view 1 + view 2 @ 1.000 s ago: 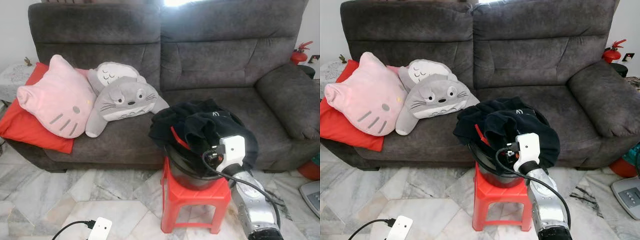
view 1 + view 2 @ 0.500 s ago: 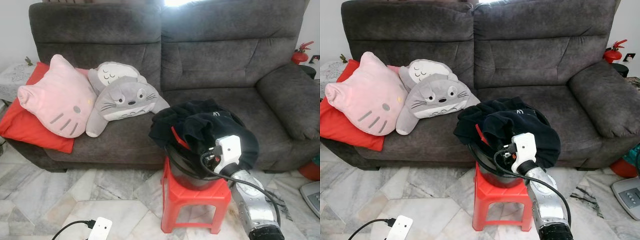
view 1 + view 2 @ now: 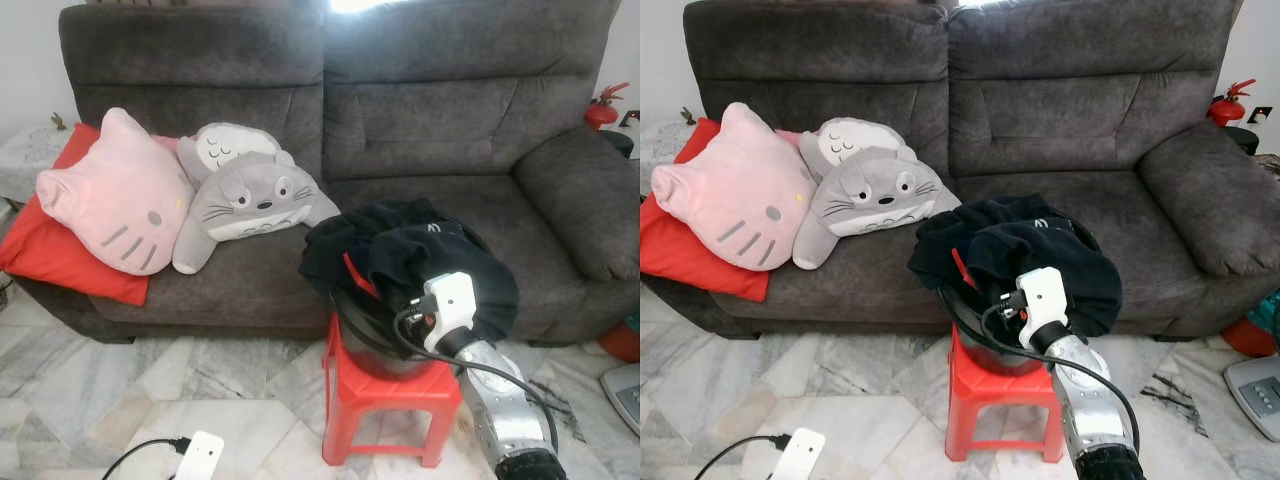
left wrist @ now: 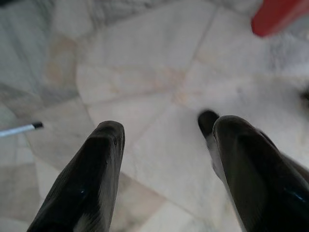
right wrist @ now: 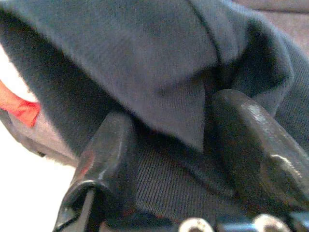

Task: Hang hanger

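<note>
At lower centre, our right tool point(image 5: 164, 159) stands open around a fold of the black clothes point(image 3: 400, 250) heaped on the pot point(image 3: 375, 350). The red hanger point(image 3: 357, 277) is buried there, unhung; nothing gripped yet.

A red hanger point(image 3: 358, 277) is seen only in part, as a thin slanted red bar poking out from under a heap of black clothing point(image 3: 410, 255). The clothing is bundled and draped over the rim of a dark round pot point(image 3: 375, 345), which is set on a red plastic stool point(image 3: 385, 400) just in front of the grey sofa. The rest of the hanger is hidden beneath the fabric, so its full shape cannot be told.
</note>
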Motion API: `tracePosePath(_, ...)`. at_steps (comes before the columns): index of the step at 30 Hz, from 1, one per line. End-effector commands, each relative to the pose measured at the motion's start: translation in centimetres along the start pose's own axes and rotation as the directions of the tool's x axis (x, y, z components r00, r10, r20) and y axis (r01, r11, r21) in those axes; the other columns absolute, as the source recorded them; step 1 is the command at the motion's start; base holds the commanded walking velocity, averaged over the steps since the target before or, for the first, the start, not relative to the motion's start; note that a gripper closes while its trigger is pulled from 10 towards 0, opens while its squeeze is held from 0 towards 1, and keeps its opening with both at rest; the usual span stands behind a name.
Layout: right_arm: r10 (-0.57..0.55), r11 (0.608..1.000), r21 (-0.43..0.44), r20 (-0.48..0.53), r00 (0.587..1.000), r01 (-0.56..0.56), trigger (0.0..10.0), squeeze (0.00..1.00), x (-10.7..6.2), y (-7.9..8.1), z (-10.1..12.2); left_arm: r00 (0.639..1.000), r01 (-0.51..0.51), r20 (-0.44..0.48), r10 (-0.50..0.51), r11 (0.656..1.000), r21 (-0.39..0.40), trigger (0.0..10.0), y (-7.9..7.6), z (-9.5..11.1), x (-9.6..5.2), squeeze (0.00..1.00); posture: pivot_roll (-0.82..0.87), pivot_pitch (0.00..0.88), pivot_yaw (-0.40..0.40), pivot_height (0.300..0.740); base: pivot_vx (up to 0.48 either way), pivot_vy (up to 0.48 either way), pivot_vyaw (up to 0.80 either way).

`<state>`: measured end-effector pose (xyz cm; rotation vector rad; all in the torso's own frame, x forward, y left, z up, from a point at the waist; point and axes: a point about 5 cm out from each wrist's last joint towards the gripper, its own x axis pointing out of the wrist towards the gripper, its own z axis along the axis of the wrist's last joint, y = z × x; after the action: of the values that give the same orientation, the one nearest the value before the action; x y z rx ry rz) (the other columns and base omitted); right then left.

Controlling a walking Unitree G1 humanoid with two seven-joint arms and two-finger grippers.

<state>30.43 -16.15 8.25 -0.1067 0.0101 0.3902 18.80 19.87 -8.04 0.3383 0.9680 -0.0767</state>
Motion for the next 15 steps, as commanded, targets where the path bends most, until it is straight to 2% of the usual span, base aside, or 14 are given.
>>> tracePosePath(1,-0.004,1.000,-0.017,0.012,1.000,0.004,10.0,0.00,0.3,-0.1,0.3,1.000,-0.006,0.008,0.006,1.000,-0.012,10.0,0.4,0.3,0.0,0.00,-0.21,0.000,0.042,0.727,0.000,0.000,0.00)
tracePosePath(5,-0.026,0.999,-0.031,0.010,1.000,0.026,10.0,0.00,0.8,-0.4,0.4,0.999,-0.013,-0.044,0.012,1.000,-0.014,10.0,1.0,-1.6,-0.3,0.00,-0.21,0.000,0.041,0.727,0.000,0.000,0.00)
tracePosePath(15,-0.048,0.998,-0.033,0.025,0.999,0.049,10.0,0.00,1.5,-0.6,0.6,0.997,-0.018,-0.073,0.018,1.000,0.000,10.0,0.8,-2.3,-0.4,0.00,-0.21,0.000,0.041,0.727,0.000,0.000,0.00)
